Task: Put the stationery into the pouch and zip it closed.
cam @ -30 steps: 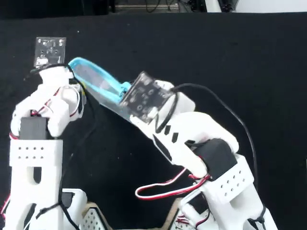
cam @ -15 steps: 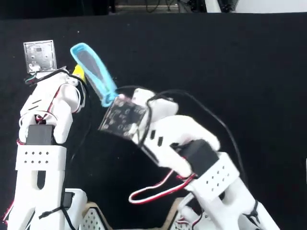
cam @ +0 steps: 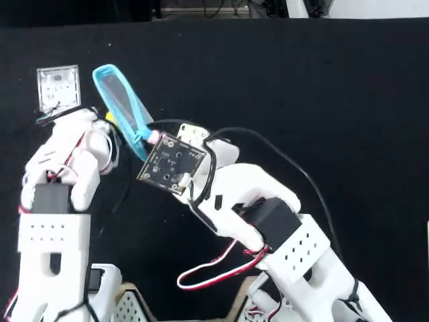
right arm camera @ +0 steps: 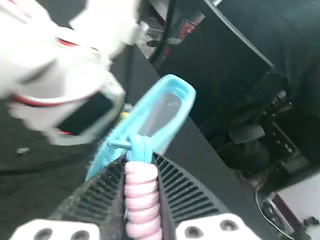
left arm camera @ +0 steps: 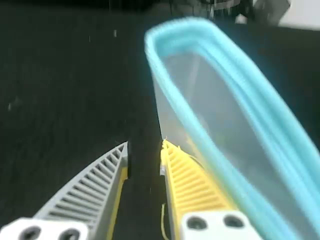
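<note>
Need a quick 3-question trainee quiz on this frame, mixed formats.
1. True or false: the left claw grips the pouch.
2. What is clamped in the right claw? A) yellow pen B) pink coil C) eraser
3. Fill in: the pouch's trim is ____.
Key: 1 false, it is open beside the pouch. 2 B. 3 blue.

The right tool (cam: pixel 148 138) has pulled the pouch (cam: pixel 120 100) leftward, tipping it steeper.
</note>
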